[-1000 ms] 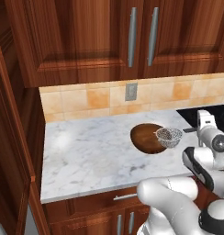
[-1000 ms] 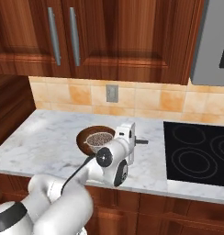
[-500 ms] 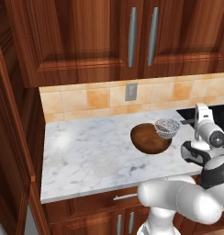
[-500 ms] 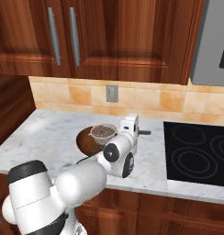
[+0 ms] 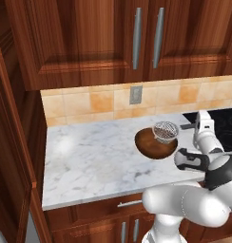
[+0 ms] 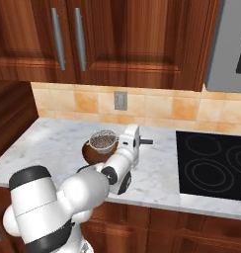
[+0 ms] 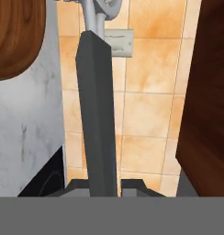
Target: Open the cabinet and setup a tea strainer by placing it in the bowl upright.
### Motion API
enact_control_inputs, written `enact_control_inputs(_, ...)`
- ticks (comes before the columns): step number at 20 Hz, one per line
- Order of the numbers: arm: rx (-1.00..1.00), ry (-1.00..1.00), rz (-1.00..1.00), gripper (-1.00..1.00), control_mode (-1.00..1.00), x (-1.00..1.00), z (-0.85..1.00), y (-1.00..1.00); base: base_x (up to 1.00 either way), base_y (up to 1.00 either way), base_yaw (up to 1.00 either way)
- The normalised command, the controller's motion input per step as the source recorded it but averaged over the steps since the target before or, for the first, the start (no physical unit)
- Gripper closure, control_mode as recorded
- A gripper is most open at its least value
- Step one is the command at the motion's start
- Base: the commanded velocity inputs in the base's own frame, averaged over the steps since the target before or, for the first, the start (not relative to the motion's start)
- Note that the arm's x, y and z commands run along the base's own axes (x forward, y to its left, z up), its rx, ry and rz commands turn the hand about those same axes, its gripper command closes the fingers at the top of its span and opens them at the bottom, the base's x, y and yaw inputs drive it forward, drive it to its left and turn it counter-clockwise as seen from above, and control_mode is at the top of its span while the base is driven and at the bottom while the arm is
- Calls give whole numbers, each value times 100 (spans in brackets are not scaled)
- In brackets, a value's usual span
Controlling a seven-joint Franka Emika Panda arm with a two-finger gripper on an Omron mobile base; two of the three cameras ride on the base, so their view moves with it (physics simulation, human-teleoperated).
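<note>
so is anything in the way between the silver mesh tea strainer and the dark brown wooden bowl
Nothing visible is. The gripper, shut on the dark handle, holds the silver wire-mesh tea strainer at the far right rim of the round dark-brown wooden bowl on the white marble counter, and the bowl's inside looks empty.

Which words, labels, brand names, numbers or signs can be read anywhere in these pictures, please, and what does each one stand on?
There are none to read.
The wall plate on the tiled backsplash is blank.
The cooktop bears only ring outlines, no figures.
The cabinet doors, the bowl, the tea strainer and the gripper carry no markings.
</note>
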Motion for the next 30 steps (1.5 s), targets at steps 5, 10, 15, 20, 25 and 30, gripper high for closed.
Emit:
enact_control_inputs(5,0,-1,0,100,-100,0,0,13,0,0,0)
enact_control_inputs(10,0,14,0,100,-100,0,-2,0,0,0,0)
enact_control_inputs(15,0,22,0,100,-100,0,-11,1,0,0,0)
enact_control_inputs(20,0,8,0,100,-100,0,-18,0,0,0,0)
enact_control_inputs(25,0,0,0,100,-100,0,-14,2,0,0,0)
enact_control_inputs(30,-3,0,0,100,-100,0,-20,5,0,0,0)
